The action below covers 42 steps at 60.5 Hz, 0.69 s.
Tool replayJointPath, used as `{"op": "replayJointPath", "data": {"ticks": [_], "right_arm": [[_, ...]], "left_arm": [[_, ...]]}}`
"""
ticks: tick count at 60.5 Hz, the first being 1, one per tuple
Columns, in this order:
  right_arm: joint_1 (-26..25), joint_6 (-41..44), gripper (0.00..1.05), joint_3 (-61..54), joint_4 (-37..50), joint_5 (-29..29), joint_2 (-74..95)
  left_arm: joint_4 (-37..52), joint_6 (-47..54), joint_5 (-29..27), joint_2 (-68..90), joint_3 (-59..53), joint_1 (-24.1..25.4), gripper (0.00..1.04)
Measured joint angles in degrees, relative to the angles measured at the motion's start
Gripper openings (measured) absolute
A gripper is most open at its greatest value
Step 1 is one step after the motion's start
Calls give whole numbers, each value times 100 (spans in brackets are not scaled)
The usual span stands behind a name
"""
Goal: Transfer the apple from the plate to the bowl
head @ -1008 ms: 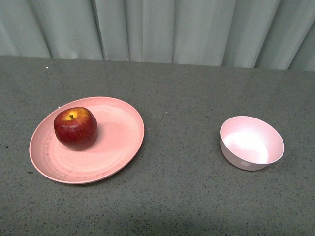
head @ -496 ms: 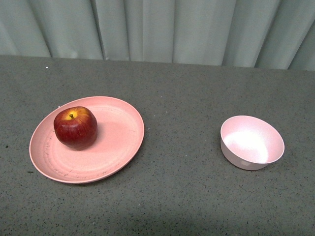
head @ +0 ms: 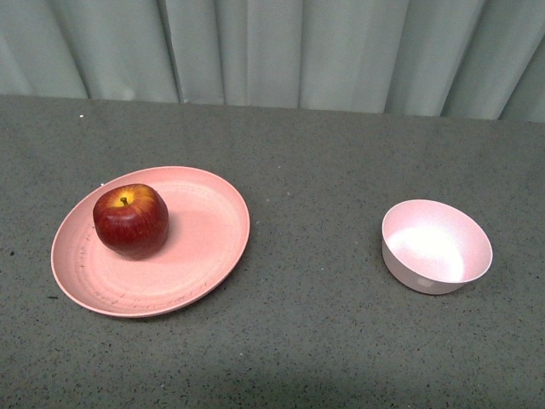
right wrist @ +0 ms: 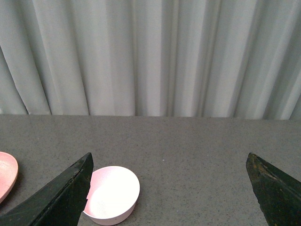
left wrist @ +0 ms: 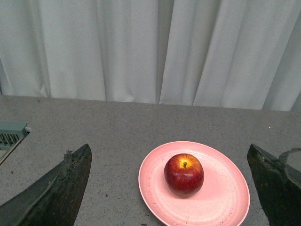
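While the apple [head: 130, 220] sits on the plate [head: 209, 247], both jaws stand apart, empty
An off-centre pinch could roll it away; the bowl [head: 436, 247], right, looks barely wider

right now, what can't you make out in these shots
Front view: both arms are out of frame; the apple hides the plate patch beneath it.
Right wrist view: the frame edge cuts off most of the plate; a finger of the right claw covers part of the bowl rim.
Left wrist view: no bowl.
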State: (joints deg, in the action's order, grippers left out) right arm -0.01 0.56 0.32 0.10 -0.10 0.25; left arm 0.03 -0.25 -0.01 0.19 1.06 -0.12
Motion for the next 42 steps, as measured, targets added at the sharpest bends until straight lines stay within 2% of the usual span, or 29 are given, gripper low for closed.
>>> {"op": "replayJointPath", "data": {"ticks": [40, 42], "right_arm": [[0, 0, 95, 0, 0, 0, 0], [116, 111, 95, 57, -197, 461, 92]], "left_arm": [[0, 0, 0, 0, 0, 0, 98], [0, 0, 0, 0, 0, 0, 98]]}}
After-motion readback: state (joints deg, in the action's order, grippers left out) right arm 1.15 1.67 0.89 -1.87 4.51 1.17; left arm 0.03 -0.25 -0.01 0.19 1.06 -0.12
